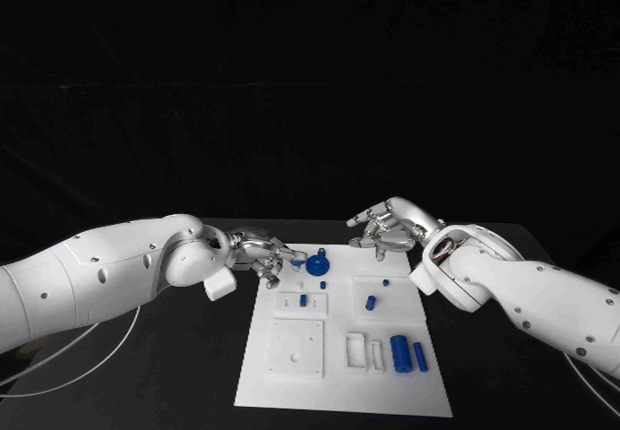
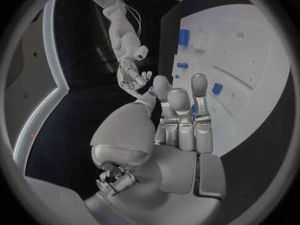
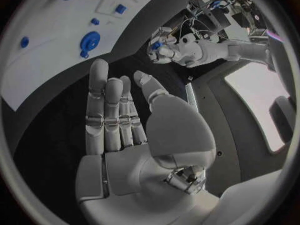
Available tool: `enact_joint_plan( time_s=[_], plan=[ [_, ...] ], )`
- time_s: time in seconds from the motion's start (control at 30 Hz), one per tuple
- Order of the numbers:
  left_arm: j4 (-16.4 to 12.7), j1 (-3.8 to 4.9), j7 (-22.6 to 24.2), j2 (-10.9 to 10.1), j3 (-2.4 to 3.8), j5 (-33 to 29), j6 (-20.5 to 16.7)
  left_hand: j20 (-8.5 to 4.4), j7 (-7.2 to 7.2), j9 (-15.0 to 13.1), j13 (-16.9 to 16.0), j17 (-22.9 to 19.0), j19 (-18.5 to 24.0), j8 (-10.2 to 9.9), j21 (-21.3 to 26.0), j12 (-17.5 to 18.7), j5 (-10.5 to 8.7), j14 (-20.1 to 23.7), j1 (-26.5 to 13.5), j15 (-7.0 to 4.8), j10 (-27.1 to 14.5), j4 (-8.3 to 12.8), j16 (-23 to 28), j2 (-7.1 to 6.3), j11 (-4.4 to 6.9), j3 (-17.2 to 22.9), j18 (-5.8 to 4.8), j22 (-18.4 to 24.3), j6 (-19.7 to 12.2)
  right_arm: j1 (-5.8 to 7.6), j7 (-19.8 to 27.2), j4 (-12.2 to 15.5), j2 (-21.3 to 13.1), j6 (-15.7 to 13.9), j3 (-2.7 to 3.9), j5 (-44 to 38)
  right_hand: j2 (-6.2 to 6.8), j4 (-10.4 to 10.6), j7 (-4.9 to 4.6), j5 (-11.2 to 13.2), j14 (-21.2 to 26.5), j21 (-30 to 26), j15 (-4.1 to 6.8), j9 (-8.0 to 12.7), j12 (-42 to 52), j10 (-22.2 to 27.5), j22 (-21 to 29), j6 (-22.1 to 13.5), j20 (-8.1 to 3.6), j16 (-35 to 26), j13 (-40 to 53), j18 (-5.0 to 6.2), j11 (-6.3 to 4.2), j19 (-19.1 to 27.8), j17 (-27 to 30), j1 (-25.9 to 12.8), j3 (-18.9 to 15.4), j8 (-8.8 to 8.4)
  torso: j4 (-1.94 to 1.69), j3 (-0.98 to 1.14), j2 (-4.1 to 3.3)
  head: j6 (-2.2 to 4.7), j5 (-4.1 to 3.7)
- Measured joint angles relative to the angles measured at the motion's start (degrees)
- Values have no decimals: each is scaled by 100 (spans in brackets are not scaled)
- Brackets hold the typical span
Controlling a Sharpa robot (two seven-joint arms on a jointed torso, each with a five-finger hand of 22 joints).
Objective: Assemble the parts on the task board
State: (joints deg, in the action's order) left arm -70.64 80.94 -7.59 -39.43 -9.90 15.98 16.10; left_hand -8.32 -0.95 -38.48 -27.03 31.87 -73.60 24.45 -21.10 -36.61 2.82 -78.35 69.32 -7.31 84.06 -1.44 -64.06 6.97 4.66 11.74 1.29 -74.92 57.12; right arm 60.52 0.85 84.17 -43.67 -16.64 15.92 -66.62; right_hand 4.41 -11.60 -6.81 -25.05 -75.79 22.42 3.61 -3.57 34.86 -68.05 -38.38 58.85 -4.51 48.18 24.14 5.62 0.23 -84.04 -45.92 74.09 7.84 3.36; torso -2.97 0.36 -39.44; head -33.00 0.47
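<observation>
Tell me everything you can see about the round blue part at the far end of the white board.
The round blue part is a flat disc with a raised hub, plastic-looking, lying on the task board near its far edge. A small tab sticks out from its rim. The left hand hovers close beside it; whether its fingers touch it is unclear.

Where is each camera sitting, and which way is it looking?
Head view: on the robot's head, looking down at the task board; both white arms come in, left hand and right hand at the board's far end.
Left wrist view: behind the left hand, looking past its fingers at the board and the right hand.
Right wrist view: behind the open right hand, facing the board.
Shared: the head and right wrist views both show the blue round part.
</observation>
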Motion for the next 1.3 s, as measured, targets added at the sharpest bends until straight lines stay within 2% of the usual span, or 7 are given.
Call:
enact_joint_plan(
  time_s=[0.03, 0.27, 0.33, 0.4, 0.67, 0.9, 1.3],
  plan=[
    [-20, -3, 66, -25, 0, -51, 26, 0, 4, 0, -6, 2, 0, 1, 1, 0, 0, 6, 0, 6, 0, -2, 0, 0, 0, 2, 1, -2, -6, -16, 0, 72, -10, 8, -10, -29, -19, -60, 0, 35, -17, 140, 18, 0, 222, 78, -180, 1, 0, 88, 264, 50, -12, 0, -113, -19, -13, 0, 0, 1, 1, 15, 0],
    [-124, -40, 433, -140, -1, -275, 379, 0, -5, -19, -46, 24, 0, 35, 27, 0, 0, 47, 1, 5, 0, -1, 0, 1, 0, 1, 1, -3, -35, -111, 26, 506, -56, 16, -60, -194, -37, -189, -1, 174, -109, 525, 8, 0, 1134, 244, -724, 1, -22, 242, 1380, 84, -12, 22, -426, -37, -214, 0, -4, 3, 3, 65, -16],
    [-145, -50, 501, -154, -1, -306, 489, 0, -5, -19, -46, 25, 0, 35, 27, 0, 0, 60, 2, -7, -20, 19, 0, 2, -19, -18, 0, -2, -36, -129, 41, 602, -62, 14, -65, -225, -83, -207, -1, 176, -153, 590, 10, 0, 1237, 244, -865, 1, -30, 241, 1621, 112, -13, 31, -502, -62, -311, 0, -8, 3, 3, 81, -24],
    [-167, -60, 565, -165, -2, -327, 608, -20, -5, -19, -59, 34, 21, 35, 27, 0, 0, 88, 2, 4, -20, 50, 0, 2, -19, -49, -86, -2, -37, -146, 63, 699, -66, 11, -72, -252, -112, -227, -1, 176, -156, 591, 14, 0, 1254, 244, -964, 1, -18, 241, 1774, 143, -13, 44, -560, -33, -396, 0, -11, 3, 3, 88, -27],
    [-237, -77, 718, -177, -2, -292, 918, -20, -27, -17, -71, 41, 21, 35, 27, 0, -1, 87, 40, 4, -20, 90, -24, 40, -19, -90, -86, -2, -60, -188, 164, 940, -75, -14, -89, -237, -208, -214, 1, 270, -195, 574, 13, 0, 1237, 244, -1259, -1, -8, 214, 2146, 163, -13, 54, -751, -11, -760, 0, -4, 3, 1, 107, -30],
    [-313, -81, 775, -174, -1, -182, 1078, -20, -41, -15, -78, 45, 21, 34, 27, 0, -22, 87, 62, 4, -21, 97, -24, 62, -19, -97, -85, -1, -75, -200, 231, 1086, -73, -49, -113, -157, -263, -178, 5, 292, -240, 525, 18, 0, 1237, 243, -1372, -5, -8, 213, 2231, 179, -13, 54, -834, -50, -812, 0, -4, 3, -4, 65, -28],
    [-368, -85, 816, -164, -1, -66, 1179, -20, -38, -32, -99, 45, 21, 17, 27, 0, -44, 87, 84, 5, -20, 128, -24, 84, -19, -128, -85, 0, -74, -208, 246, 1288, -101, 65, -253, -91, -351, -129, 88, 242, -243, 461, 21, 0, 1237, 220, -1536, 190, -9, 247, 2318, 179, -33, 51, -948, -138, -957, 0, -1, -3, -3, 14, -34]
  ],
)
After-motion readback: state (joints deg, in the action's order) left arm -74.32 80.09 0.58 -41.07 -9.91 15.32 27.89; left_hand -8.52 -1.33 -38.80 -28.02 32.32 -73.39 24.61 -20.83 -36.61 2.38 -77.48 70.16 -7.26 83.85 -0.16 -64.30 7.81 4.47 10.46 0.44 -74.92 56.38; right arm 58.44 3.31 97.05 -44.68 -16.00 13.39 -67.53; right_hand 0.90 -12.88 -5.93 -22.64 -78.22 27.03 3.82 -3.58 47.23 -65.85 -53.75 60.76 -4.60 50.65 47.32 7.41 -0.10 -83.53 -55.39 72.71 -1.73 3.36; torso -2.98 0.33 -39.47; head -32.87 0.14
